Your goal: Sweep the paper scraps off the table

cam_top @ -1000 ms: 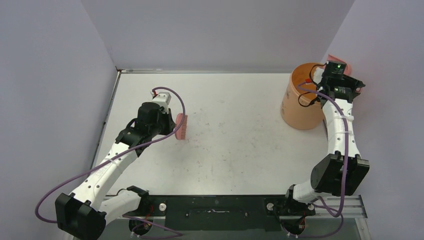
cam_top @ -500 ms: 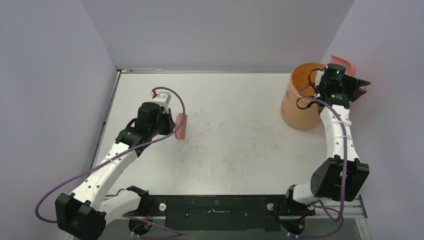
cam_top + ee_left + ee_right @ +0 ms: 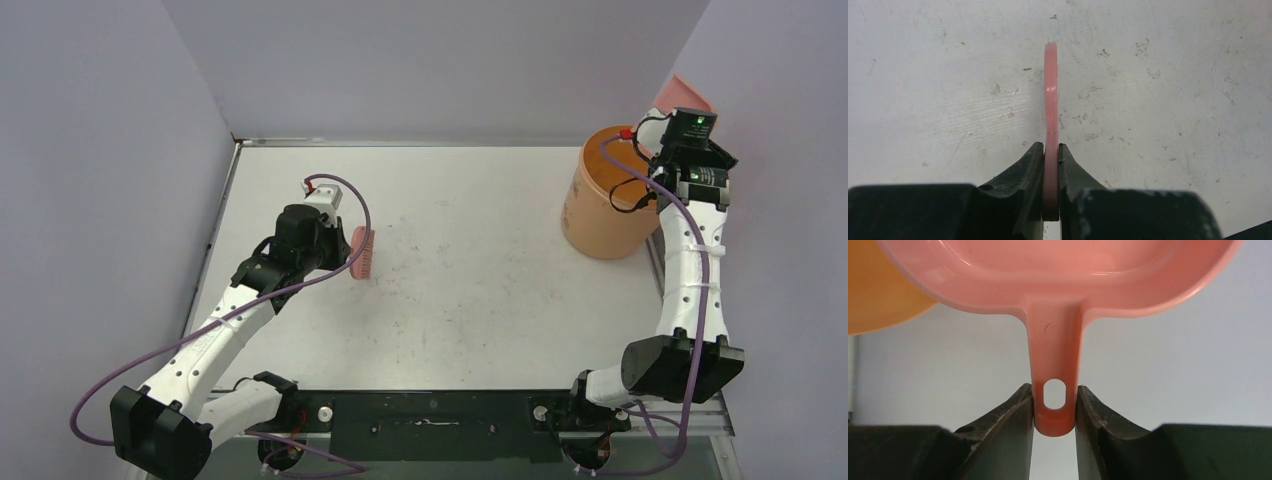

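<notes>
Pink plastic is clamped in both pincers. At the left of the overhead view, the left gripper [image 3: 1050,150] has its two black fingers pressed tight against the thin handle of a hand brush [image 3: 363,253], which from the wrist camera shows edge-on as a narrow pink strip running up the middle of the frame. The brush head sits low over the left-centre of the table [image 3: 470,290], though I cannot tell whether the bristles touch it. The white tabletop fills the middle of the view, marked with grey scuffs and dark specks, and runs back to the wall at the top. Toward the upper right stands an orange bin [image 3: 600,215], upright at the table's far right corner. Just beyond and above it, the right gripper [image 3: 1054,395] is squeezed on the end of a dustpan [image 3: 1058,270] handle, beside the hanging hole. The pan is held up against the wall in the upper right corner, higher than the bin's rim.
</notes>
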